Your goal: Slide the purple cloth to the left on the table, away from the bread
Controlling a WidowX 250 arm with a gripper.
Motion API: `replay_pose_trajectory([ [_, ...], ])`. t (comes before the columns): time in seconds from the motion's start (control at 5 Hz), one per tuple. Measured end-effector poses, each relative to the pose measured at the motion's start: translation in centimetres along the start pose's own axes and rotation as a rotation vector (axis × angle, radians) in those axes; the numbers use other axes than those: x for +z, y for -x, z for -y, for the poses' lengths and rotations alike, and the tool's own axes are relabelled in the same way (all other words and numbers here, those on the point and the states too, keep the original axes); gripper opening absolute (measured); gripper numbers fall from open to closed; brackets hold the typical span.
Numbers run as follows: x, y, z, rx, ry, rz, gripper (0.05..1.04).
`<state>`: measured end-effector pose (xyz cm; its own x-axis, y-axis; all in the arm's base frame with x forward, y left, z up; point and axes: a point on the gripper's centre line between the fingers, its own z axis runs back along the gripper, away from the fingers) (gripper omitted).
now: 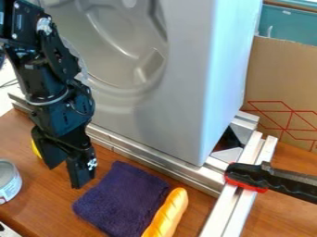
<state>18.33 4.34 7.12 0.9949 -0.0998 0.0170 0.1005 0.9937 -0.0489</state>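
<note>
Bread (166, 215) is lying closest to us, pressing up against the cloth (123, 199). That purple cloth is sitting flat on the desk (49, 201), just to the right of the claw (64, 172) from where we're looking. Claw's hanging down open, fingers spreading apart and gripping nothing. A can (9, 181) is standing off to its other side, and something yellow (36, 149) is peeking out behind it.

Bright, soft img, min. shadows
</note>
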Motion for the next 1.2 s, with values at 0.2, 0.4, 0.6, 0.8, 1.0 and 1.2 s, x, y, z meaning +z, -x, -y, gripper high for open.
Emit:
replay_pose_trajectory([
  [0.2,-0.3,0.1,0.0,0.007,0.004,-0.01,1.0],
  [0.4,-2.1,-1.0,0.1,0.0,-0.013,-0.017,1.0],
  [0.6,-3.3,-2.3,0.5,-0.028,-0.017,-0.037,1.0],
  [0.8,-4.5,-3.6,0.6,-0.032,0.007,-0.042,1.0],
  [1.0,-5.8,-4.7,1.4,-0.053,0.009,-0.058,1.0],
  [1.2,-6.8,-5.0,1.8,-0.042,0.005,-0.069,1.0],
])
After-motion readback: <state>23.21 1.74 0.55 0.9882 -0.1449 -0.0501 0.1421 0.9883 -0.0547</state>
